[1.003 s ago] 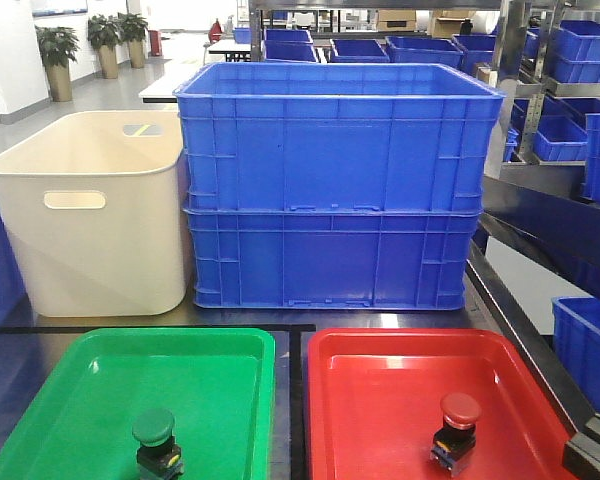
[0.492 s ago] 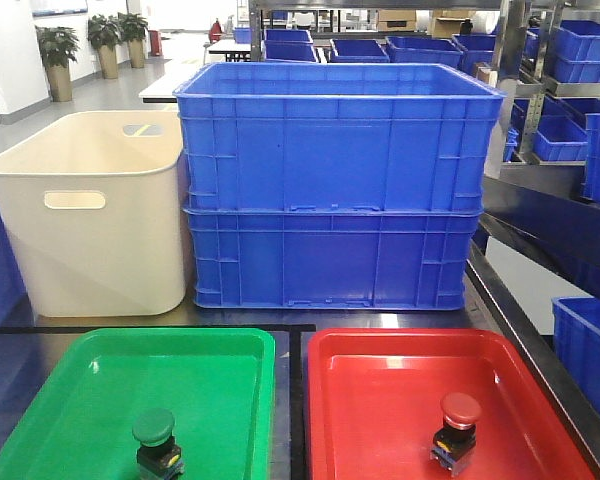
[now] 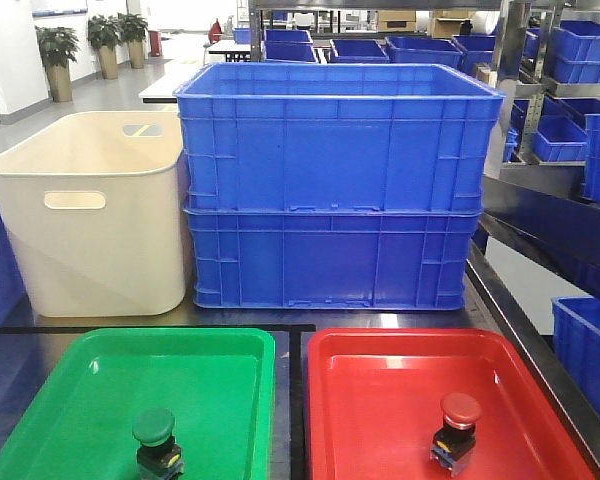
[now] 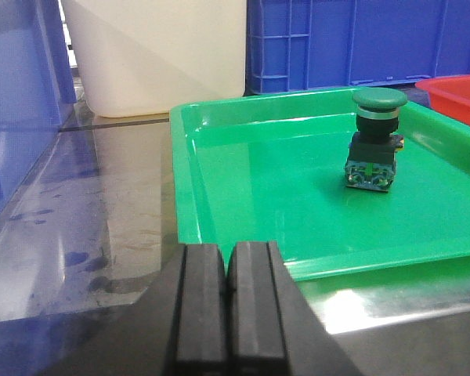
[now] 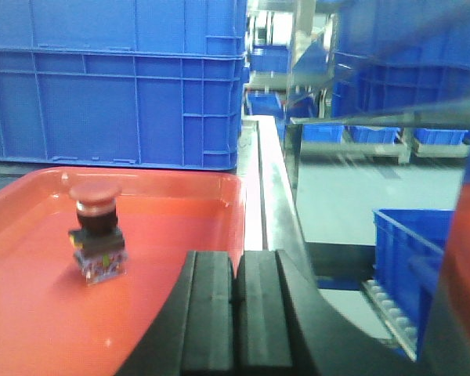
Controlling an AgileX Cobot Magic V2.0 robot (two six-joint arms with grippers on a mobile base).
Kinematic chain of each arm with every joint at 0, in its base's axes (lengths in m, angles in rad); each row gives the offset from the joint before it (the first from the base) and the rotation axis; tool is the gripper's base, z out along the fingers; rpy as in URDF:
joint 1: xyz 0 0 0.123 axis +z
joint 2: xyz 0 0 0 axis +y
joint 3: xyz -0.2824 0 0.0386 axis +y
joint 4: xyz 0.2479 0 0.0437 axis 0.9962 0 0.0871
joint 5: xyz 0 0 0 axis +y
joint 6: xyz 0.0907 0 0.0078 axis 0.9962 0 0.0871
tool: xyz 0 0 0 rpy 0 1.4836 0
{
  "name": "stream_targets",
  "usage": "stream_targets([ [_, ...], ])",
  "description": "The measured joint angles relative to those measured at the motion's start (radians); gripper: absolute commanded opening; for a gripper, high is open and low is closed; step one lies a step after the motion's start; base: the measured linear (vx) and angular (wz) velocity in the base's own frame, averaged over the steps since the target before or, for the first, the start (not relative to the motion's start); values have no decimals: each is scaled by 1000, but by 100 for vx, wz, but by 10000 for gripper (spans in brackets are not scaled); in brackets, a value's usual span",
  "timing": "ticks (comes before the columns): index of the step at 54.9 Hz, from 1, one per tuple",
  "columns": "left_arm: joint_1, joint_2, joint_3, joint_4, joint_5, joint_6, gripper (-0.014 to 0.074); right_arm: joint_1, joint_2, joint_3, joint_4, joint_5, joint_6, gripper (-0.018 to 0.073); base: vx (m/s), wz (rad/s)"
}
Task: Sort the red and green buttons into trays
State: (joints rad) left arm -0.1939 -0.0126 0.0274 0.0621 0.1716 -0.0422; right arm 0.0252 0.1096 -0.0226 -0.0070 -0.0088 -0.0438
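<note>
The green button (image 3: 155, 437) stands upright in the green tray (image 3: 70, 420) near its front; in the left wrist view the button (image 4: 376, 139) shows in the tray (image 4: 219, 188). The red button (image 3: 457, 428) stands upright in the red tray (image 3: 370, 410); in the right wrist view it (image 5: 96, 232) sits on the tray (image 5: 180, 227). My left gripper (image 4: 229, 274) is shut and empty, low by the green tray's near left corner. My right gripper (image 5: 235, 280) is shut and empty over the red tray's right front. Neither gripper shows in the front view.
Two stacked deep blue bins (image 3: 335, 190) and a cream tub (image 3: 90, 215) stand behind the trays. More blue bins (image 3: 580, 50) fill shelves at the right. A blue bin (image 4: 16, 102) flanks the table's left. The table's right edge (image 5: 270, 196) drops to the floor.
A dark gripper part at the front view's bottom right corner one second ago has left the view. The buttons and trays have not moved.
</note>
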Motion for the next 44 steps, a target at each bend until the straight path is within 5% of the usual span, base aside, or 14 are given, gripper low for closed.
stream_targets([
  [44,0,0,0,0,6,0,-4,0,-121,53,14,46,10,-12,0,0],
])
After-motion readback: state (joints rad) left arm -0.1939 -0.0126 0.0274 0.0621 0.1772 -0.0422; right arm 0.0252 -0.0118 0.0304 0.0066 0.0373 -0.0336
